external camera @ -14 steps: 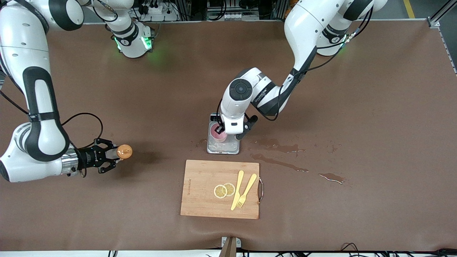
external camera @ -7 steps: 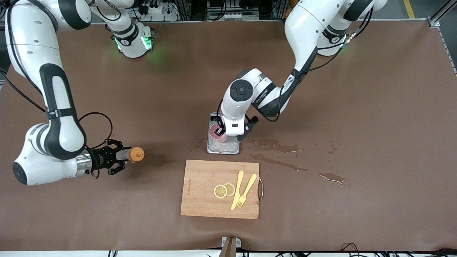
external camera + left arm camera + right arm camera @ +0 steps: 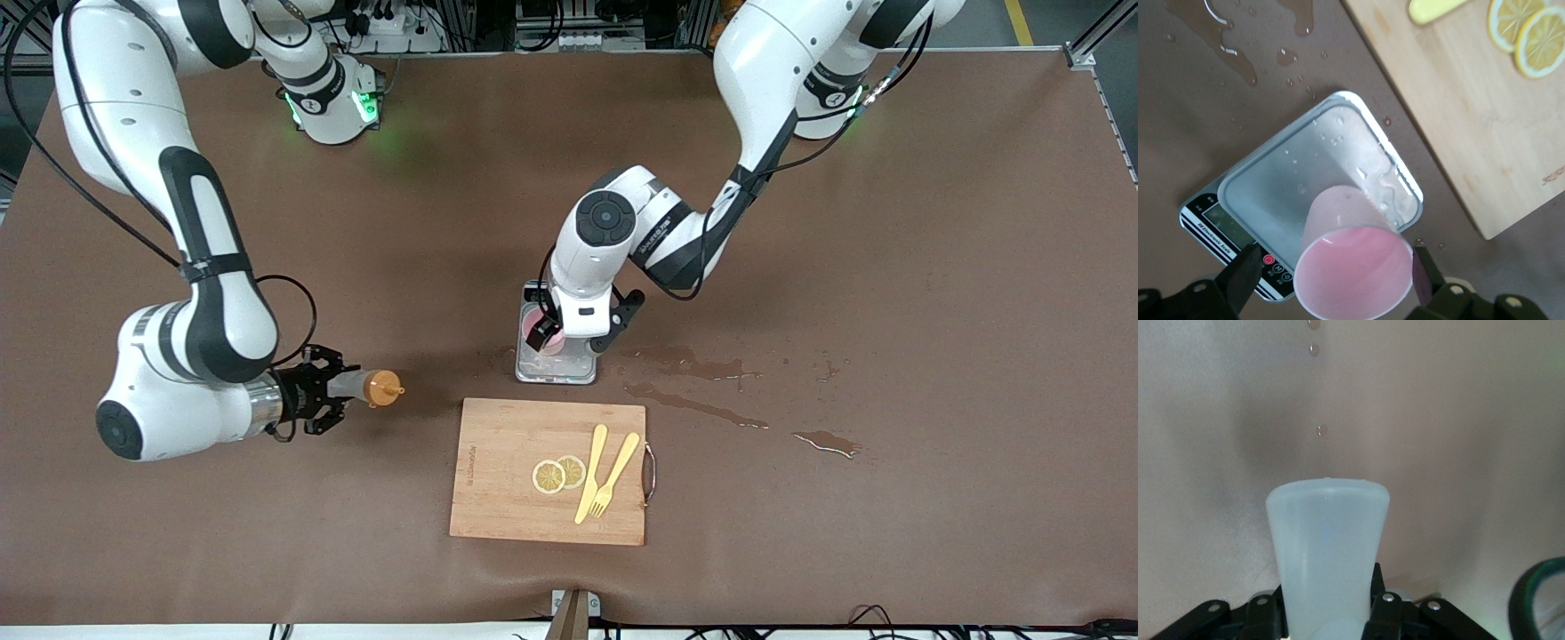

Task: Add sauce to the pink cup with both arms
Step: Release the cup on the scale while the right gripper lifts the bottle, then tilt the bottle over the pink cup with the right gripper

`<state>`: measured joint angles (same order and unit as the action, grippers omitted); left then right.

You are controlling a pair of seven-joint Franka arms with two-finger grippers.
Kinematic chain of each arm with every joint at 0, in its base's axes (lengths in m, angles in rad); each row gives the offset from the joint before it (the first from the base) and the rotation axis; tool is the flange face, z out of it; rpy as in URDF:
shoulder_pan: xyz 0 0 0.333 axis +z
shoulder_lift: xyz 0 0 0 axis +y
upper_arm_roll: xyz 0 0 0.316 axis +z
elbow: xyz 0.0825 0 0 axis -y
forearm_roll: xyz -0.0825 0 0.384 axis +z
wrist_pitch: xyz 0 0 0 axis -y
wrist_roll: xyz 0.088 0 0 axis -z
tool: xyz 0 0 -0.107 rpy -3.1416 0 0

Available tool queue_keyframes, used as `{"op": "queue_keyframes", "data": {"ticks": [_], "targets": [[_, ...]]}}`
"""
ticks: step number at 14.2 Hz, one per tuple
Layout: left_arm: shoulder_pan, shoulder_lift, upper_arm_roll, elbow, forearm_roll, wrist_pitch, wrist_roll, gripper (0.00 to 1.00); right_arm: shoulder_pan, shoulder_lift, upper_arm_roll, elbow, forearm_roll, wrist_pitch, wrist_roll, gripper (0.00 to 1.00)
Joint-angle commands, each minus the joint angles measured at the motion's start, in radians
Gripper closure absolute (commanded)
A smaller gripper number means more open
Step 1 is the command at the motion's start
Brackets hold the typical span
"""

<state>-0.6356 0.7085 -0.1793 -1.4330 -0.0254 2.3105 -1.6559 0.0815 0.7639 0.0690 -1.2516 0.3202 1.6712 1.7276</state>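
Observation:
The pink cup [image 3: 539, 334] stands on the silver scale [image 3: 557, 366] in the middle of the table. My left gripper [image 3: 562, 331] is down around it, open. In the left wrist view its fingers [image 3: 1246, 279] flank the pink cup [image 3: 1355, 270], one with a clear gap, the other close against the rim. My right gripper [image 3: 322, 392] is shut on the sauce [image 3: 366, 388], a whitish bottle held above the table with its orange cap up and leaning toward the scale. The right wrist view shows the sauce [image 3: 1328, 540] clamped between the right gripper [image 3: 1328, 610] fingers.
A wooden cutting board [image 3: 507, 484] lies nearer the front camera than the scale, bearing two lemon slices [image 3: 558, 474] and a yellow knife and fork [image 3: 612, 476]. Wet brown spills [image 3: 693, 402] streak the table toward the left arm's end. Droplets dot the scale tray [image 3: 1291, 187].
My right arm has carried the sauce toward the scale, away from the right arm's end of the table. My left gripper has opened around the pink cup.

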Motion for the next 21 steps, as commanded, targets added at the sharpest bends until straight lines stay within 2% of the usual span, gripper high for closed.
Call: {"op": "queue_keyframes", "data": {"ticks": [1,3,7,12,17,21], "targets": [[0.034,-0.075,0.000,-0.018,0.027,-0.109,0.007,0.00,0.069,-0.018,-0.008,0.027,-0.093,-0.004,0.122,0.65],[0.047,-0.141,0.000,-0.039,0.027,-0.242,0.065,0.00,0.109,-0.018,-0.008,0.027,-0.124,-0.007,0.173,0.66],[0.152,-0.227,-0.012,-0.082,0.024,-0.315,0.252,0.00,0.172,-0.020,-0.002,0.027,-0.194,-0.034,0.295,0.66],[0.295,-0.394,-0.017,-0.214,-0.024,-0.352,0.548,0.00,0.265,-0.051,0.000,0.027,-0.271,-0.132,0.383,0.67],[0.450,-0.443,-0.017,-0.221,-0.065,-0.485,0.864,0.00,0.340,-0.078,-0.009,0.024,-0.351,-0.267,0.403,0.72],[0.485,-0.466,-0.016,-0.224,-0.065,-0.546,1.001,0.00,0.389,-0.077,-0.008,0.024,-0.424,-0.278,0.487,0.72]]}}
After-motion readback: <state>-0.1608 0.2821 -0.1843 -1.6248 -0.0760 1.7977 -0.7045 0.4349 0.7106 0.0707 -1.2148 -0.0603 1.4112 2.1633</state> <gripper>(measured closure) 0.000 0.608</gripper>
